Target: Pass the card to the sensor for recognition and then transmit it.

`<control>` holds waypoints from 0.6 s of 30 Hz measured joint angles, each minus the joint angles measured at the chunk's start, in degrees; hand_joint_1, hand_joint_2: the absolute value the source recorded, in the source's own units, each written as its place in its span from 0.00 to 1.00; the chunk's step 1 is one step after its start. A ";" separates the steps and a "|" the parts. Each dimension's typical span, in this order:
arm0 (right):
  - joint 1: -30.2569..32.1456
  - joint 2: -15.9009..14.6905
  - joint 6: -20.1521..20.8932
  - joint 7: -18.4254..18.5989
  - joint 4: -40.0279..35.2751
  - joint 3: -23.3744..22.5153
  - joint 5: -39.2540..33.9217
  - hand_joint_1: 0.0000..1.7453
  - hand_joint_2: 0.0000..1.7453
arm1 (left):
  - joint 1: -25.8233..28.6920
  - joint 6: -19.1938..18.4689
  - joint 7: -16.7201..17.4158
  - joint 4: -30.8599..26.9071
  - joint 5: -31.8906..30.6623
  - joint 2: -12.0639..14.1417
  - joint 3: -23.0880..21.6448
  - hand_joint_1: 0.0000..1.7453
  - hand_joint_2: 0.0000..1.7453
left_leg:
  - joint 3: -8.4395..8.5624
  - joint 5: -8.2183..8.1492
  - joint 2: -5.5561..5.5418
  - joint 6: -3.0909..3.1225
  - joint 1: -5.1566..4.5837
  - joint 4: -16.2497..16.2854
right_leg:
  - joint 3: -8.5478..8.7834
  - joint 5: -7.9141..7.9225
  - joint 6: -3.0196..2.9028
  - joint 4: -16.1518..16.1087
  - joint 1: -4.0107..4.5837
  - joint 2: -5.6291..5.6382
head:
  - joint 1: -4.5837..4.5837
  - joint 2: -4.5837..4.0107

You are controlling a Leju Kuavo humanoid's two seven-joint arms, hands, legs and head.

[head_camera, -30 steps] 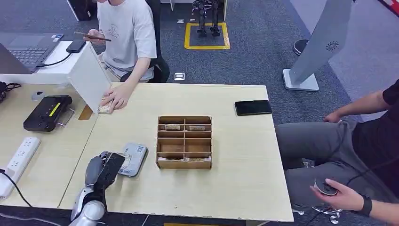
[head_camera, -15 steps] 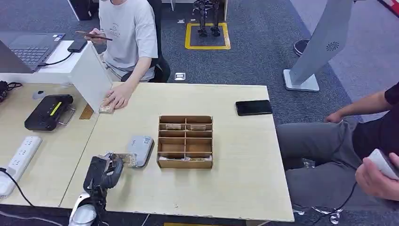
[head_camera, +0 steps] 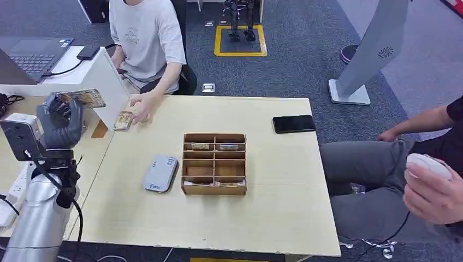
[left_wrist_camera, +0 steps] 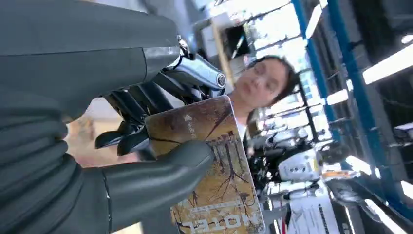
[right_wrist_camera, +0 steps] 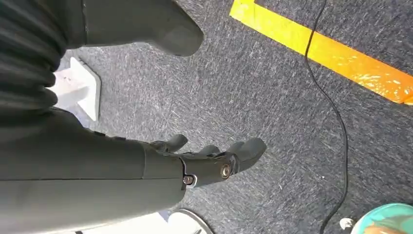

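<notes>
My left hand is raised high at the left of the table and pinches a yellow-brown card between thumb and fingers. The same card, printed with bare trees, fills the middle of the left wrist view under my thumb. A grey card sensor lies flat on the table, left of the wooden box, well below and right of the card. My right hand hangs over the carpet, fingers apart, holding nothing.
A wooden compartment box with cards stands mid-table. A person sits at the far side, one hand by a card stack. A black phone lies at the right. Another person's hand holds a white device.
My left arm has lifted from beside the sensor to high at the left, carrying the card. The sensor now lies uncovered. The person at right has raised a hand with a white device.
</notes>
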 joint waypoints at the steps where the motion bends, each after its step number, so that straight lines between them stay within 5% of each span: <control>1: -0.09 -0.09 -0.02 0.13 0.07 0.26 0.00 0.00 1.00 | -1.18 0.38 -0.09 0.00 -1.35 0.59 0.00 1.00 1.00 | 0.01 0.00 0.00 0.00 -0.03 0.00 | 0.01 0.00 0.00 0.00 -0.01 0.00 | 0.02 0.00; 4: -0.42 -0.29 0.57 0.33 0.35 1.09 0.00 0.00 1.00 | -2.83 2.74 -0.70 0.00 -7.48 1.73 -0.02 1.00 1.00 | 0.00 0.00 0.03 0.00 -0.02 0.00 | -0.01 0.00 0.00 0.00 -0.01 0.05 | 0.02 0.00; 13: -1.16 -0.55 3.17 0.42 0.44 4.13 0.02 0.00 1.00 | -4.82 16.64 1.00 3.28 -52.74 10.06 -1.95 1.00 1.00 | 0.00 -0.01 0.12 0.00 -0.01 -0.01 | -0.06 0.00 0.00 0.00 -0.01 0.16 | 0.02 0.00; 18: -1.19 -0.88 3.61 0.55 0.46 5.20 0.00 0.00 1.00 | -4.61 17.64 1.24 4.87 -56.42 13.56 -2.91 1.00 1.00 | -0.02 0.00 0.10 0.00 0.00 -0.01 | -0.07 0.00 0.00 0.00 -0.01 0.15 | 0.00 0.00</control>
